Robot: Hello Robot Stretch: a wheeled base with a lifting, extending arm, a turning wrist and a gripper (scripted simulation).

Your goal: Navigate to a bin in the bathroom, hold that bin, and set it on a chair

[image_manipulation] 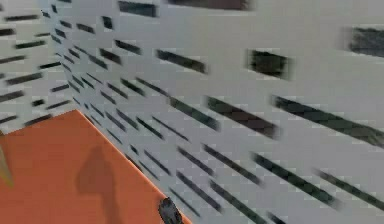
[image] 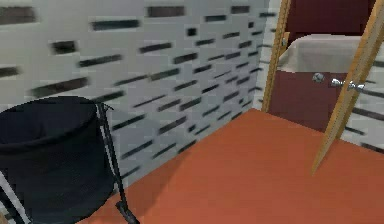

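Reached the bin (image: 50, 150): black, near left on the orange floor (image: 240, 170), against the tiled wall (image: 150, 50). It sits on the floor, so the grab and the chair drop are both left. A dark tip at the arm side view's near edge is likely my gripper (image_manipulation: 170, 211), with the arm probably tucked in. I can't tell whether it holds anything.
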